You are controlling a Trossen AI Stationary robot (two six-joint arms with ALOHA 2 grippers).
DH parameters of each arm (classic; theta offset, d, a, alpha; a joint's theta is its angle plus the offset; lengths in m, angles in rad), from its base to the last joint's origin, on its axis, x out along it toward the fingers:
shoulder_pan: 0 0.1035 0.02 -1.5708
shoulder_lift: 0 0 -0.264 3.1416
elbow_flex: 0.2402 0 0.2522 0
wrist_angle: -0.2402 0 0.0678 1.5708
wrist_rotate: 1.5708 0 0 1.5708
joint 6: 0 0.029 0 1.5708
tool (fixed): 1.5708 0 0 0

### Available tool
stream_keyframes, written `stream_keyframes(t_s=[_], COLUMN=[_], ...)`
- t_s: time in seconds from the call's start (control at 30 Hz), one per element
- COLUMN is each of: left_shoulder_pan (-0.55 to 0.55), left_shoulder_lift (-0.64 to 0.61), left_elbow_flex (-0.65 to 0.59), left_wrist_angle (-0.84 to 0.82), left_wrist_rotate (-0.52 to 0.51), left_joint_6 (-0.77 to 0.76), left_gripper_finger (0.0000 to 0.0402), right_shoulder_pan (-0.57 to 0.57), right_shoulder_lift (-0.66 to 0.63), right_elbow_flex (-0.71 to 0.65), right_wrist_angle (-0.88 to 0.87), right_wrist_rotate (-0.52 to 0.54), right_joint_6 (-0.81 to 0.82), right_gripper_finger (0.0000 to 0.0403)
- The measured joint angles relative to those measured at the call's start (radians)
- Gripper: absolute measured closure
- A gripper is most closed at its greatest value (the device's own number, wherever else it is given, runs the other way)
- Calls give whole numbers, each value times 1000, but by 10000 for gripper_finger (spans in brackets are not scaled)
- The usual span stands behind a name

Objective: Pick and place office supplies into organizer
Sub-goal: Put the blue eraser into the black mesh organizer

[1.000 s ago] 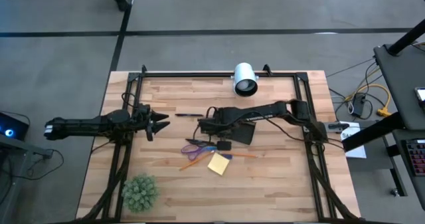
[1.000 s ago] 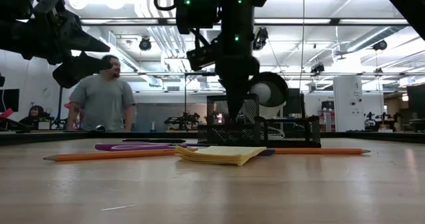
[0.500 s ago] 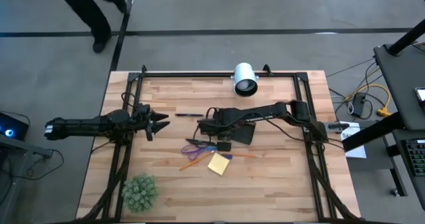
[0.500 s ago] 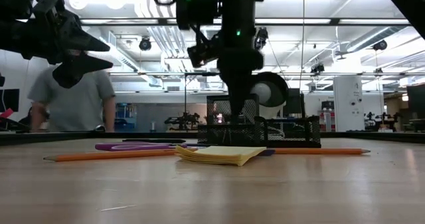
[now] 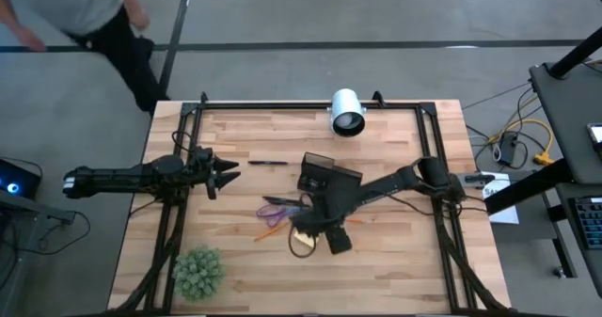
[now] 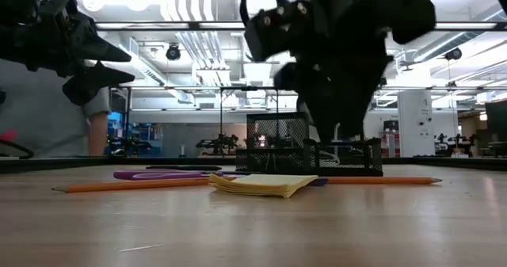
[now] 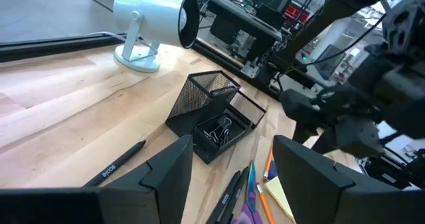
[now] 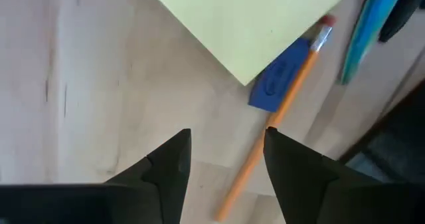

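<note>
Now the right gripper point(image 5: 303, 232) hangs over the middle of the table, above the yellow sticky pad point(image 8: 249, 21), its two fingers point(image 8: 166, 167) spread apart with nothing between them. From the right wrist camera the pad lies flat on the wood, with an orange pencil point(image 8: 275, 114) running beside one corner and a small blue flat piece point(image 8: 279, 78) tucked partly under the pad's edge. The black mesh organizer point(image 5: 324, 178) stands toward the back of the table, near the white lamp point(image 5: 346, 112); in the left wrist view it sits upright with a few clips point(image 7: 216, 129) lying in its low front compartment. A black pen point(image 5: 268, 163) lies on the wood between the organizer and the left gripper point(image 5: 231, 173), which waits at the left side of the table with its fingers open and empty. The purple scissors point(image 5: 276, 204) lie left of the right gripper. A fuzzy green ball point(image 5: 198, 272) sits at the front left corner. A person point(image 5: 80, 11) is on the floor beyond the table's back left corner
</note>
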State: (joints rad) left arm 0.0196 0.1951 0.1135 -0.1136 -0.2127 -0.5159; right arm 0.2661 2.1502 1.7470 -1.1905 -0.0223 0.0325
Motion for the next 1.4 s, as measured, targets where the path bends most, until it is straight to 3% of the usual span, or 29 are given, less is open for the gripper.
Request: stream_keyframes(t_s=[0.43,0.6,1.17,1.4], left_shoulder_pan=[0,0,0,0], left_shoulder_lift=[-2,-2,-2,-3], left_elbow_flex=[-1,-1,-1,0], left_wrist_angle=[0,0,0,0], left_wrist_rotate=[0,0,0,0], left_joint_6=[0,0,0,0], left_gripper_finger=[207,207,207,207], right_shoulder_pan=[-25,-52,-20,3], right_shoulder_lift=[0,0,0,8], right_elbow_flex=[-121,-149,-93,-116], right_wrist_angle=[119,147,146,143], right_wrist_rotate=[17,-50,-31,-84], right_joint_6=[215,252,391,409], right_gripper_finger=[232,230,234,234])
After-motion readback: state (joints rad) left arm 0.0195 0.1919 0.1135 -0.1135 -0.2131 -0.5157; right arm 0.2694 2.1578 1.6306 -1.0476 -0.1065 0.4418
